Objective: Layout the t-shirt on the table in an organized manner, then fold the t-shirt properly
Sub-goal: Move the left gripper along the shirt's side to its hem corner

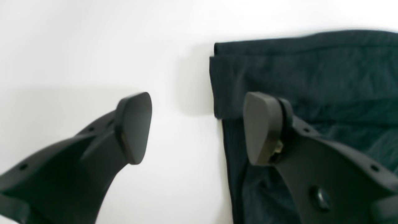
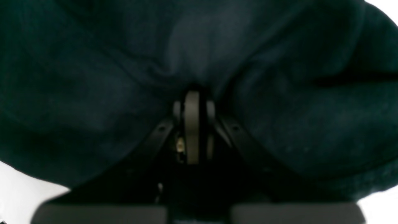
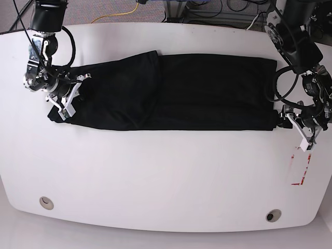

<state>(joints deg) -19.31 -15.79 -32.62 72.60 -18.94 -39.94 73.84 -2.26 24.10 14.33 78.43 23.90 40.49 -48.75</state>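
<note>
The black t-shirt (image 3: 171,93) lies in a long folded band across the far half of the white table (image 3: 166,176). My right gripper (image 3: 61,104) is at the band's left end. In the right wrist view it (image 2: 192,102) is shut on the t-shirt (image 2: 93,77), whose fabric bunches around the pads. My left gripper (image 3: 279,118) is at the band's near right corner. In the left wrist view it (image 1: 197,127) is open. One finger (image 1: 261,127) is over the t-shirt's folded edge (image 1: 311,77) and the other finger (image 1: 133,127) is over bare table (image 1: 77,46).
A red tape outline (image 3: 301,167) lies on the table near the right edge, just in front of my left gripper. Two round grommets (image 3: 46,202) (image 3: 273,214) sit near the front edge. Cables, one of them yellow (image 3: 119,15), run behind the table's far edge.
</note>
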